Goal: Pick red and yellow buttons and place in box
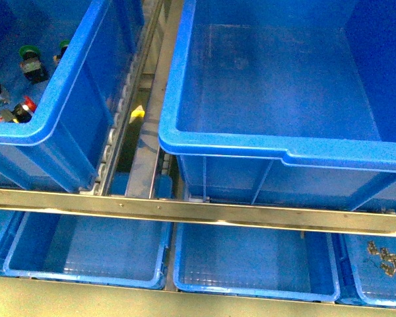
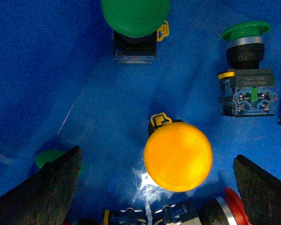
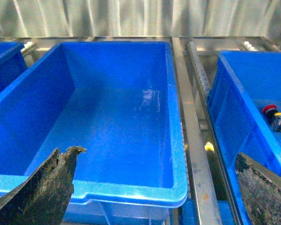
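In the left wrist view the yellow button [image 2: 178, 156] stands cap-up on a blue crate floor, between the spread fingers of my open left gripper [image 2: 154, 199]. The red button [image 2: 233, 210] lies on its side just beside it, close to one finger [image 2: 264, 192]. In the front view the red button [image 1: 28, 104] shows in the left crate [image 1: 66, 99]; neither arm is in that view. The box [image 1: 284, 150] holds nothing. My right gripper [image 3: 152, 197] hangs open near the back lip of the box [image 3: 131, 190], with nothing between its fingers.
Green-capped switches [image 2: 135, 16] [image 2: 246, 30] stand near the yellow one, and another [image 1: 32, 53] shows from the front. A metal rail [image 1: 198, 211] crosses below both crates. Shallow blue trays [image 1: 86, 251] sit under it, one holding small metal parts [image 1: 386, 257].
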`<state>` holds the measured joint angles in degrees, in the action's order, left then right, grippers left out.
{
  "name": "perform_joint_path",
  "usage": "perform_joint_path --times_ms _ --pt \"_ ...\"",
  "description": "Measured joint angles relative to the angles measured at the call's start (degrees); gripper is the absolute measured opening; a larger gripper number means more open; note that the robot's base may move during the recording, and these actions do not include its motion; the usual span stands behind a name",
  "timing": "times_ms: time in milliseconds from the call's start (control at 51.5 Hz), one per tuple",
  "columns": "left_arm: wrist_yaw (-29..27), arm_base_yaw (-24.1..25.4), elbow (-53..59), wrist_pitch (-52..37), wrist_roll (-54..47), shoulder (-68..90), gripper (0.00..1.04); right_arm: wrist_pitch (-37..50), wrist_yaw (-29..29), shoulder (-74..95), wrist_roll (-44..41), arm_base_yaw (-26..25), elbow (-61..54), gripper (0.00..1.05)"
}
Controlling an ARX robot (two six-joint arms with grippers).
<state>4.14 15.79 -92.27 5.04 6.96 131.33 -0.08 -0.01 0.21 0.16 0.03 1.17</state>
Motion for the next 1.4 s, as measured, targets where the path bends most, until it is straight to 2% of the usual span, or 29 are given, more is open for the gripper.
perform_joint_path --times_ms 485,874,971,1204,1398 --pt "1.49 -1.05 -3.85 1.44 -0.33 3.02 0.96 0.00 0.00 0.00 0.00 0.00 0.00 0.98" --pt "2.10 -1.16 -3.85 1.97 -0.33 3.06 0.40 0.00 0.00 0.00 0.00 0.00 0.00 0.98" --pt "2.21 -1.16 -3.85 1.99 -0.33 3.06 0.36 0.00 0.00 0.00 0.00 0.00 0.00 0.98" --pt "3.56 -0.79 -3.41 1.66 0.44 2.80 0.36 0.00 0.00 0.00 0.00 0.00 0.00 0.98" --pt "12.20 0.98 1.70 -0.70 8.59 -1.51 0.36 0.00 0.00 0.00 0.00 0.00 0.00 0.98"
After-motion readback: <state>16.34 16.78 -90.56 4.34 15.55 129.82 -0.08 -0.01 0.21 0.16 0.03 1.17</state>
